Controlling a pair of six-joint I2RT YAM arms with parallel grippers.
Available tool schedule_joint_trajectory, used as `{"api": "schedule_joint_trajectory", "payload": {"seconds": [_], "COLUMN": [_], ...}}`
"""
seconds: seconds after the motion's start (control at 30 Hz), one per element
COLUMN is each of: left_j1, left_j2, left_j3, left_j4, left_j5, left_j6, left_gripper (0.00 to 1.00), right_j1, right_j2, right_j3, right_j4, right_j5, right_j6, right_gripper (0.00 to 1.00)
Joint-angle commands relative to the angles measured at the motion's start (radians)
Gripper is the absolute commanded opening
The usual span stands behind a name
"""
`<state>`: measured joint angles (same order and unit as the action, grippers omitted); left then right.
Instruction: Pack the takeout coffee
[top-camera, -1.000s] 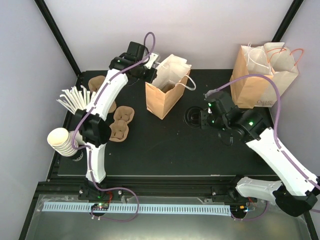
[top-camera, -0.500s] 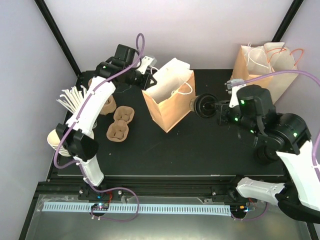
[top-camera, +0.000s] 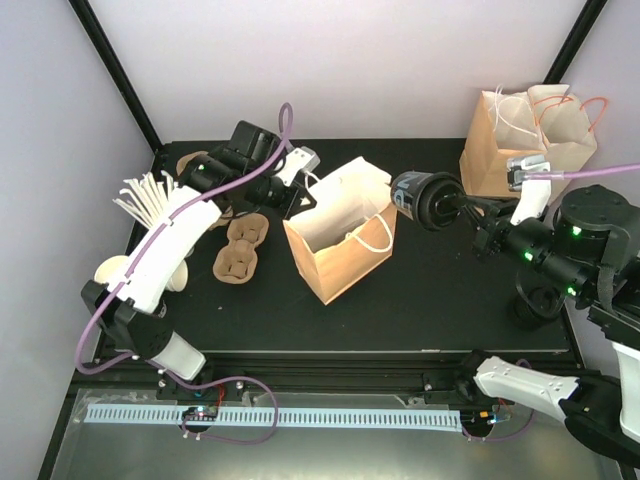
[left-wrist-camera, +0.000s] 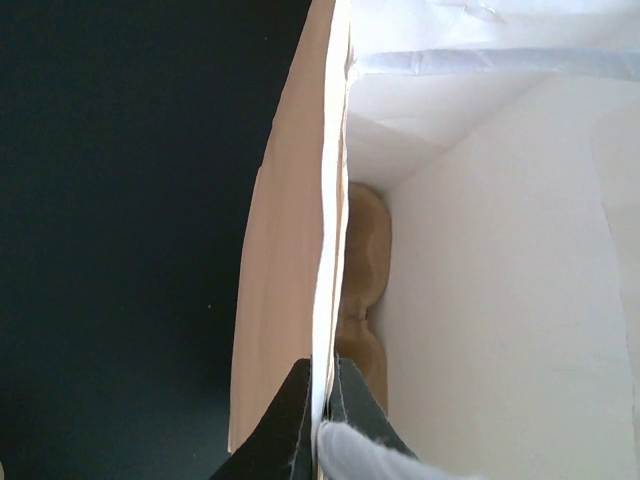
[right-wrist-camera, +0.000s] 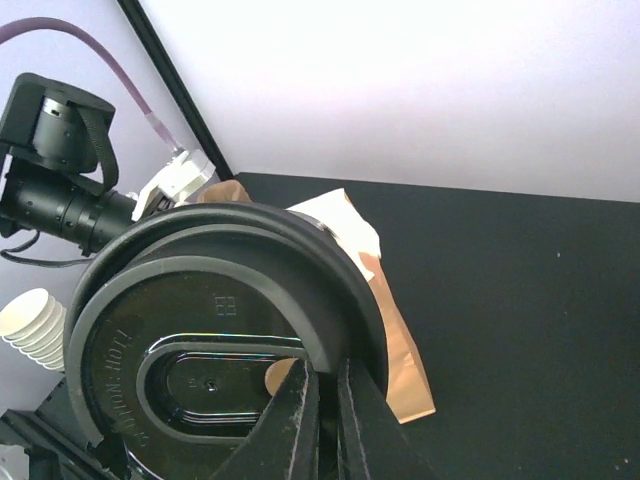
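Observation:
The takeout coffee (top-camera: 428, 198) hangs above the table, tilted on its side, just right of the open brown paper bag (top-camera: 345, 260). My right gripper (top-camera: 468, 206) is shut on the rim of its black lid (right-wrist-camera: 200, 340), which fills the right wrist view with the gripper (right-wrist-camera: 328, 400) pinching its edge. My left gripper (top-camera: 297, 190) is shut on the bag's back left wall. In the left wrist view the gripper (left-wrist-camera: 322, 400) clamps the thin bag wall (left-wrist-camera: 285, 250), and a brown pulp carrier (left-wrist-camera: 365, 260) lies inside the bag against that wall.
Two more paper bags (top-camera: 520, 150) with handles stand at the back right. Brown cup carriers (top-camera: 240, 245) lie left of the open bag. A stack of white cups (top-camera: 120, 272) and a bundle of white sticks (top-camera: 148, 195) sit at the left edge.
The right arm lifted the coffee off the table and raised it beside the bag's mouth. The left arm dragged the bag toward the front, still gripping its wall.

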<state>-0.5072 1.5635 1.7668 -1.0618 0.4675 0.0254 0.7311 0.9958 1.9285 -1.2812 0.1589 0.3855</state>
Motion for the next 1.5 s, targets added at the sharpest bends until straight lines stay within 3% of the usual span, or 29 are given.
{"api": "schedule_joint_trajectory", "payload": {"seconds": [0.0, 0.3, 0.6, 0.93, 1.23, 1.47], "left_j1": [-0.036, -0.076, -0.114, -0.23, -0.269, -0.289], "left_j2": [-0.081, -0.177, -0.214, -0.253, -0.364, -0.455], "left_j3": [-0.041, -0.133, -0.185, -0.266, -0.405, -0.534], "left_j4": [-0.015, -0.007, 0.011, 0.059, 0.217, 0.348], "left_j5": [-0.018, -0.094, -0.123, -0.342, -0.373, -0.375], "left_j6": [0.028, 0.048, 0.068, 0.111, 0.105, 0.079], "left_gripper": [0.01, 0.02, 0.01, 0.02, 0.02, 0.02], "right_j1": [-0.006, -0.006, -0.003, 0.018, 0.276, 0.472], "right_j2": [0.009, 0.025, 0.058, 0.042, 0.085, 0.023], "right_j3": [-0.009, -0.151, -0.324, -0.438, -0.579, -0.821], "right_j4": [0.029, 0.124, 0.154, 0.228, 0.232, 0.336], "right_j5": [-0.052, -0.336, -0.332, -0.305, 0.025, 0.213], "right_j6": [-0.047, -0.125, -0.114, -0.08, -0.018, 0.096], "right_gripper": [0.01, 0.01, 0.01, 0.01, 0.01, 0.01]}}
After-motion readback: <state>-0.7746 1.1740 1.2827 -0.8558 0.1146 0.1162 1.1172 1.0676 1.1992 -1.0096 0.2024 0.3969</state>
